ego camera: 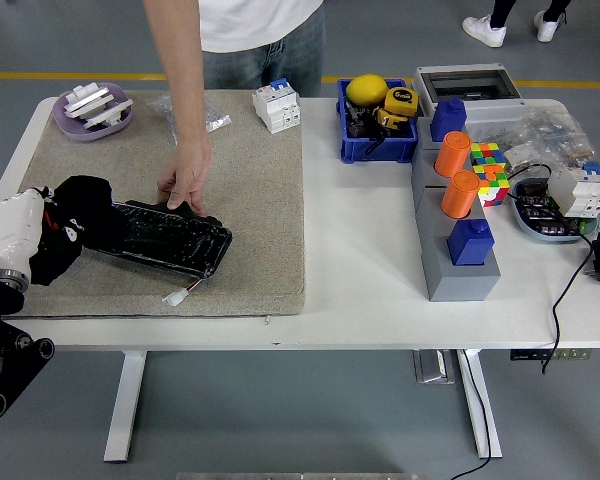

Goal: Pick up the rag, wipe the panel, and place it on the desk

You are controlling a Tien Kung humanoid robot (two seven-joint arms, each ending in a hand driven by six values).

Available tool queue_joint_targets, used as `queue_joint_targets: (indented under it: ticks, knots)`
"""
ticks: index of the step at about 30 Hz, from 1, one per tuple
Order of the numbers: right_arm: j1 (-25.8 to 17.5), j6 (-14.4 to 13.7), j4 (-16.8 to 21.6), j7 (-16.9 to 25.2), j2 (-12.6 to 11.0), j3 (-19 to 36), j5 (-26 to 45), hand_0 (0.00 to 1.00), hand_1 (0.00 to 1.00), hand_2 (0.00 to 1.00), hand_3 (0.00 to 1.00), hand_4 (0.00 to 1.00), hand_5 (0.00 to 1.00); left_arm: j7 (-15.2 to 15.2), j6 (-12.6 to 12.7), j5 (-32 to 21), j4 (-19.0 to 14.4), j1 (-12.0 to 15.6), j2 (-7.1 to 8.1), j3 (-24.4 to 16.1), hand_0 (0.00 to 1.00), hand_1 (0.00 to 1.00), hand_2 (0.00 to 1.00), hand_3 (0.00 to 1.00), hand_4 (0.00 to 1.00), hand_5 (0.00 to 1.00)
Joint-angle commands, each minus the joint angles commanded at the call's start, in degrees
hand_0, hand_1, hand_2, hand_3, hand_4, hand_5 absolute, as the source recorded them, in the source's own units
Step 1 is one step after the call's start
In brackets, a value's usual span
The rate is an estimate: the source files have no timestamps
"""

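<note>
Head view, nearest first: the robot's left arm is cut off by the lower left corner, and only its dark joints and white forearm show. Its left hand (50, 235) is buried under the black rag (75, 220), so the fingers cannot be made out, though they appear wrapped in the cloth (no fingertip shows clearly). The rag sits on the left end of the black panel (170, 238), which lies tilted on the beige mat (250, 200) covering the left half of the white table (360, 290). A small white connector (177, 296) lies on the mat just beside the panel's near edge. Farther back, a person's hand (187, 180) presses down on the panel's far edge, fingers spread and touching it; the person's body is cut off at the top. Beyond that, a purple dish (92, 112) with white parts sits at the mat's far left corner. To the right stand a blue bin (375, 135), two orange cups (454, 172) and a colour cube (488, 170). No right arm shows anywhere.
</note>
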Motion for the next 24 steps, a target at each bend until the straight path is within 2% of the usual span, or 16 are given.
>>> queue_joint_targets:
  ticks: [9,17,18,23,24]
  knots:
    - [0.1,0.0,0.1,0.0,0.0,0.3,-0.4,0.778,0.659,0.705,0.667,0.998,0.531,-1.7,0.8,-1.5,2.4,-1.3,0.58,-3.2,0.185,0.173,0.479,0.452,0.163,0.002]
    - [0.2,-0.1,0.3,0.0,-0.1,0.7,-0.8,0.778,0.659,0.705,0.667,0.998,0.531,-4.5,1.2,-5.0,6.9,-3.6,1.57,-0.8,0.198,0.177,0.477,0.448,0.158,0.002]
    - [0.2,-0.1,0.3,0.0,0.0,0.7,-0.9,0.778,0.657,0.704,0.668,0.998,0.531,-5.2,1.1,-6.0,7.9,-4.0,1.65,-0.2,0.237,0.213,0.479,0.451,0.160,0.002]
    - [0.3,-0.1,0.4,-0.1,-0.1,0.9,-1.1,0.778,0.657,0.704,0.668,0.998,0.531,-6.6,0.0,-7.8,9.8,-4.5,1.83,0.9,0.237,0.213,0.479,0.451,0.160,0.002]
    - [0.3,-0.1,0.4,-0.1,-0.1,0.9,-1.1,0.779,0.655,0.705,0.667,0.998,0.531,-6.8,-0.2,-8.0,9.9,-4.5,1.82,0.8,0.312,0.416,0.511,0.498,0.317,0.002]
